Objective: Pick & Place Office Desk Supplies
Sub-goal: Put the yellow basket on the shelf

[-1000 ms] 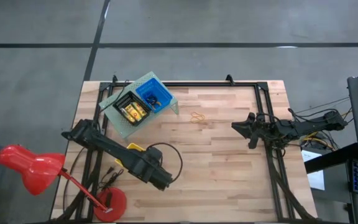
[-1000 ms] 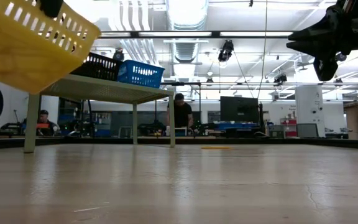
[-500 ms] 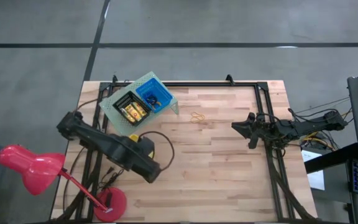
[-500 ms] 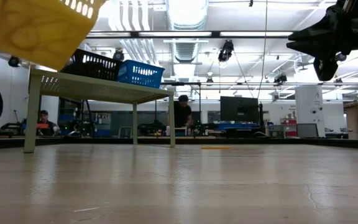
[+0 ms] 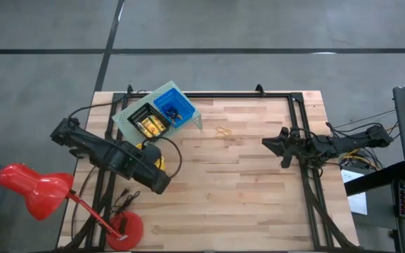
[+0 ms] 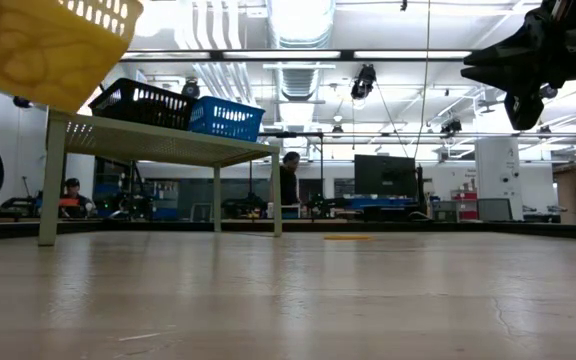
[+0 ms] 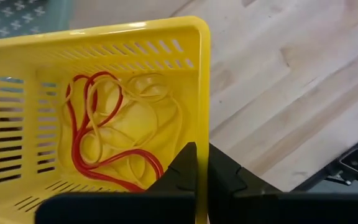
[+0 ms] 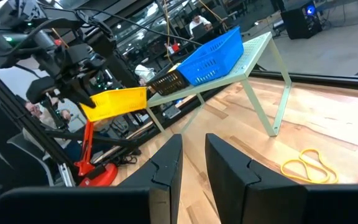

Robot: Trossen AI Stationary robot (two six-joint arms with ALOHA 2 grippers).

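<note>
Wooden table (image 5: 245, 190) bearing pale green riser (image 5: 162, 95) at far left corner, with black bin (image 5: 148, 124) and blue bin (image 5: 174, 107) seated on top. Left gripper (image 7: 197, 163) clamped on wall of yellow bin (image 7: 104, 106), carried clear of the table just beside the riser, likely for placing there. Rubber bands (image 7: 114, 140), red and tan, lying inside the carried bin, just ahead of the fingers. Right gripper (image 8: 191, 155) waiting at table's right side, fingers slightly apart and empty. Loose tan bands (image 5: 223, 132) on bare wood between both arms, well apart from either gripper.
</note>
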